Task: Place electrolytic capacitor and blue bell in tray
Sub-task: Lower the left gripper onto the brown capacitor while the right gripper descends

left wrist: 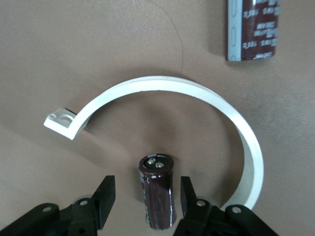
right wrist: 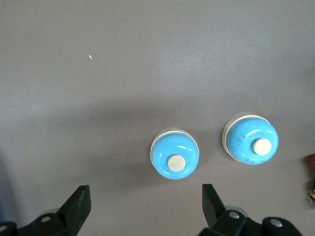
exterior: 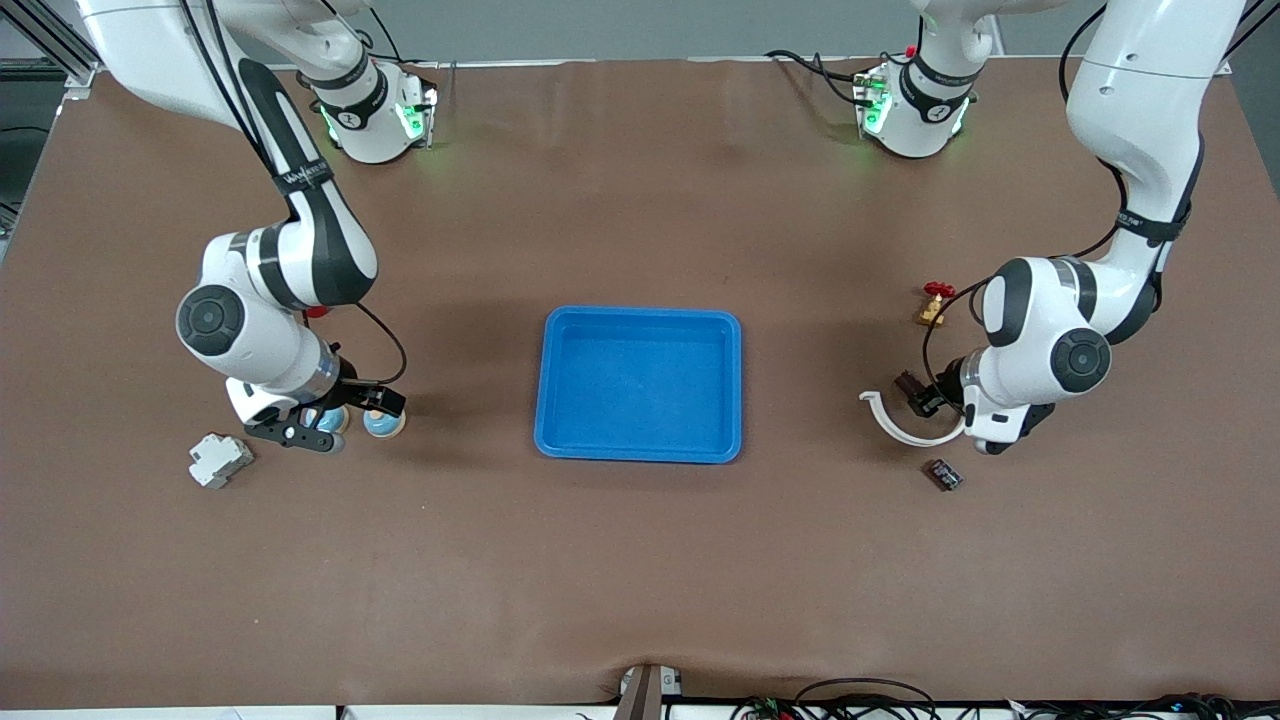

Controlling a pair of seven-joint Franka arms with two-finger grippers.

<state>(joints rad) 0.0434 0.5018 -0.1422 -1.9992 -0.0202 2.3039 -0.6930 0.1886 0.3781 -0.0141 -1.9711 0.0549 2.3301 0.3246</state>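
The left gripper (left wrist: 143,206) brackets the electrolytic capacitor (left wrist: 158,191), jaws parted with slim gaps either side, so nothing is clamped yet; the glossy brown cylinder lies on the table inside a white plastic C-shaped clip (left wrist: 197,98). The right gripper (right wrist: 146,205) hangs wide open over one blue bell (right wrist: 174,155), a smooth dome with a cream button. The tray (exterior: 640,452) sits between both arms, bright-blue plastic, holding nothing.

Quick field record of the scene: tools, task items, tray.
left tool: low over the table, fingers either side of lying capacitor, gap visible, inside the white curved clip
right tool: open, above a blue bell
second bell: beside the first
tray: mid-table, nothing in it
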